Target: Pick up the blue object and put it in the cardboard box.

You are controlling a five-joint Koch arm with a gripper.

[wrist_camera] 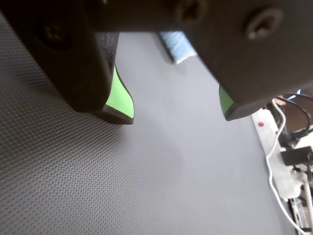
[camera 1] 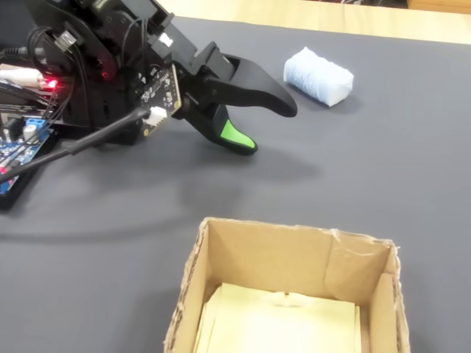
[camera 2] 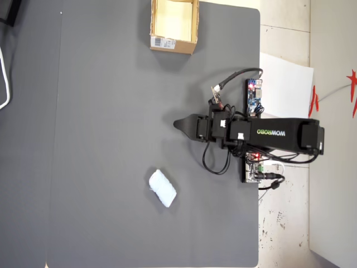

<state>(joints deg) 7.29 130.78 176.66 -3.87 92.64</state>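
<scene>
The blue object [camera 1: 318, 76] is a pale blue-white wad lying on the dark mat, to the right of my gripper [camera 1: 266, 127] and apart from it. In the wrist view it [wrist_camera: 178, 46] shows between and beyond the two green-padded fingers, partly hidden by the gripper body. My gripper [wrist_camera: 175, 113] is open, hovering low over bare mat with nothing between its fingers. The cardboard box [camera 1: 280, 261] stands open at the bottom of the fixed view, with a pale sheet inside. From overhead, the box [camera 2: 170, 43] is at the top, the wad [camera 2: 162, 188] lower down, and the gripper [camera 2: 178, 124] between them.
A blue circuit board [camera 2: 255, 96] with lit red LEDs and cables sits by the arm's base at the mat's right edge. A white paper sheet [camera 2: 284, 84] lies off the mat. In the wrist view, a white power strip [wrist_camera: 279, 161] and wires lie at the right.
</scene>
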